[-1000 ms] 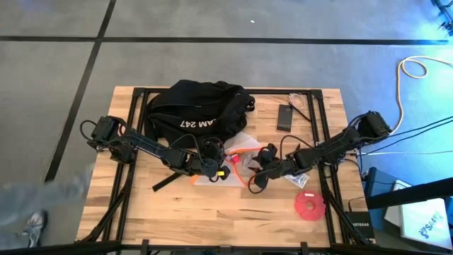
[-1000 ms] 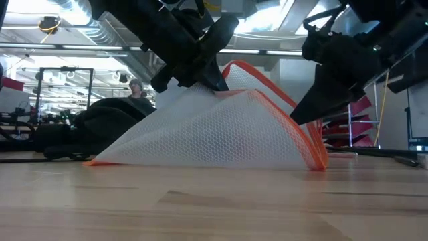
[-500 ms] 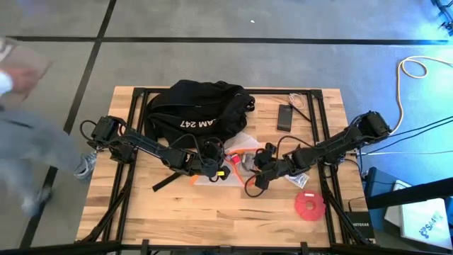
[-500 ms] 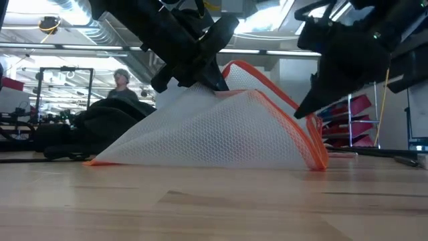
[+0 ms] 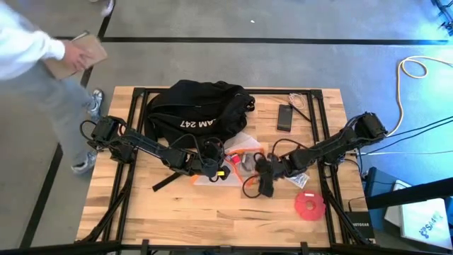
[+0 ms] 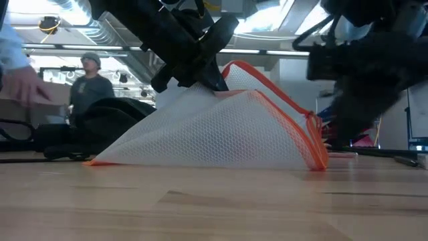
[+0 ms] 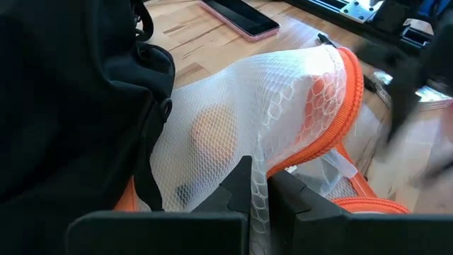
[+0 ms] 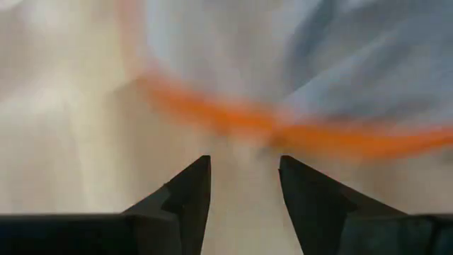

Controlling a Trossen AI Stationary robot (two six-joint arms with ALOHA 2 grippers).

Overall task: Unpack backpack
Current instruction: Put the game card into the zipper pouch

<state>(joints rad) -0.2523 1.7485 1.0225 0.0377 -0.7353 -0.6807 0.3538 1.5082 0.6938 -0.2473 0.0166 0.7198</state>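
My right wrist view is mostly smear: I can only make out a blurred orange band ahead of the right gripper (image 8: 244,185), whose jaws stand apart with nothing between them. From above, that gripper (image 5: 265,185) hangs low over the surface (image 5: 212,219), just off the near edge of the white mesh pouch (image 6: 221,130). In the low view the right arm is a dark blur at the pouch's far end, and I cannot tell whether it touches the orange trim there.

The left gripper (image 7: 258,198) is clearer: its jaws are clenched on a fold of the mesh, pinching it up so the pouch tents off the surface (the low view shows that peak well; the high view flattens it). Through the netting I see vague orange and dark shapes that I cannot identify. The left arm reaches in low from its base, elbow out, across the front of the backpack (image 5: 198,110).

The backpack lies slumped behind both jaws, at the far side of the surface, its white lettering facing up. Beyond the right jaws a black phone (image 5: 284,116) lies flat; a red disc (image 5: 309,205) sits nearer, to their outside.

A person (image 5: 35,78) passes beside the table, partly cut off; another (image 6: 90,84) stands far back in the room.
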